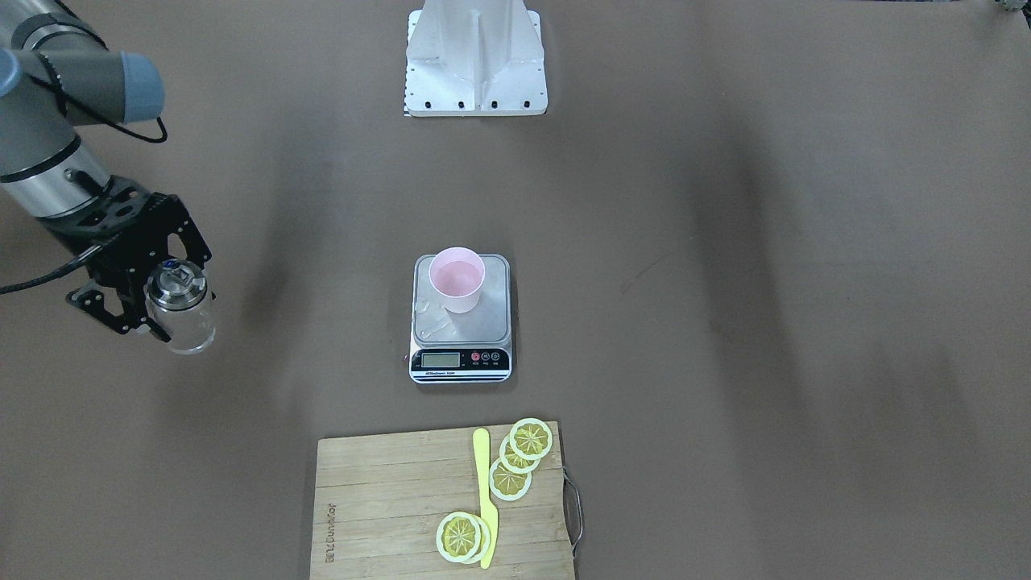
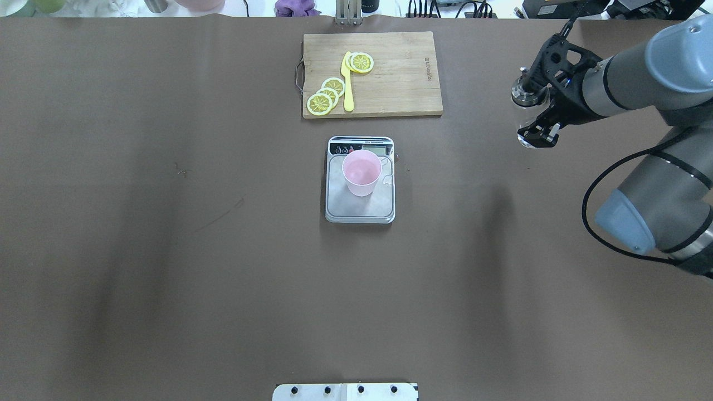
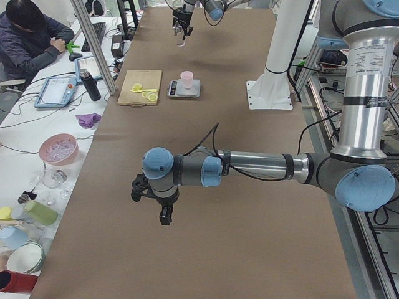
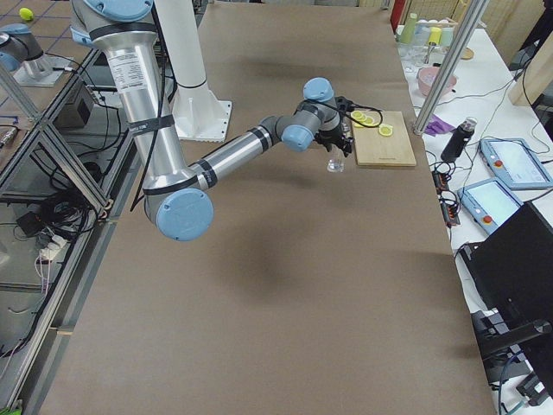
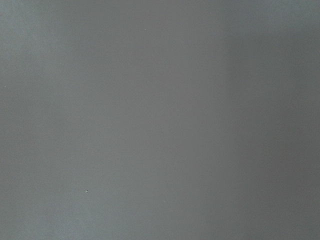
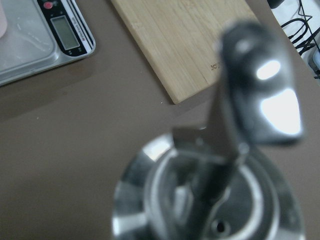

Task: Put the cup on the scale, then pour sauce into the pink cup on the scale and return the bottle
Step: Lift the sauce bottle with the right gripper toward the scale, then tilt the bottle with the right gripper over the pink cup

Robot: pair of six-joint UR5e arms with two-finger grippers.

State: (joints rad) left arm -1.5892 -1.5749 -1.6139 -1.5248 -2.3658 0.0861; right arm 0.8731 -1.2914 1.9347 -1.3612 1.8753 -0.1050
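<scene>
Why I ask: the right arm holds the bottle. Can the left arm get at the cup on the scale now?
Probably yes: the left gripper hovers over the table, and nothing stands between it and the cup on the scale.

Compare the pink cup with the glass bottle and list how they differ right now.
The cup is opaque pale pink; the bottle is clear glass with a shiny metal cap. The cup stands free on the scale; the bottle is clamped in the right pincer, well off to the scale's side. The cup has an open top; the bottle is capped by its pourer. Both stand upright.
</scene>
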